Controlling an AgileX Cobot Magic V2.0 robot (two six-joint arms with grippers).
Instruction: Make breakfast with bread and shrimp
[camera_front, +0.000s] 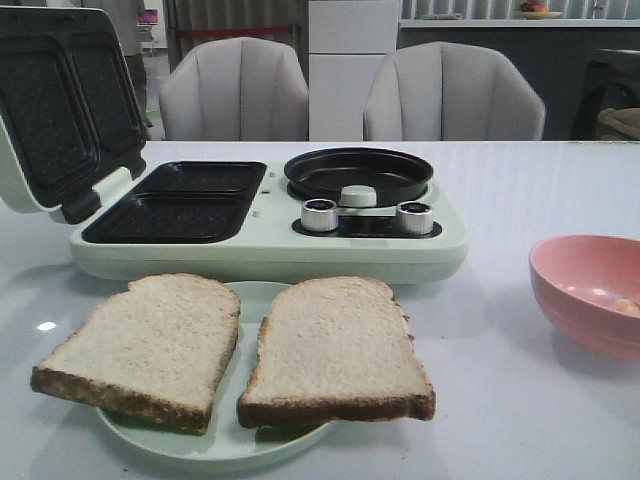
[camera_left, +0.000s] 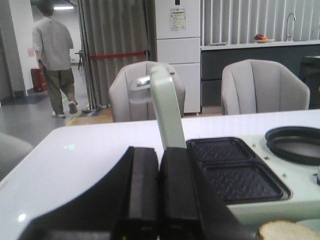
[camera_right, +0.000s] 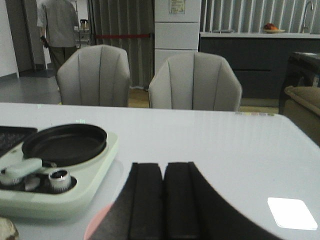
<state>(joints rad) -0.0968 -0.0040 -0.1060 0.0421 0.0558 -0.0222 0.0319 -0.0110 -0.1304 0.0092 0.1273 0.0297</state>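
Resting side by side on a pale green plate (camera_front: 215, 445) at the counter's (camera_front: 500, 400) near edge, the two bread slices (camera_front: 150, 345) (camera_front: 335, 350) nearly touch. Left claw (camera_left: 159, 192): fingers pressed together, empty, with a bread corner just beside it. Behind the plate, the breakfast maker (camera_front: 270, 245) stands with lid raised. Right claw (camera_right: 164, 200): fingers together, empty, above the pink bowl (camera_front: 590, 290), where one small orange piece, possibly shrimp (camera_front: 627, 307), lies.
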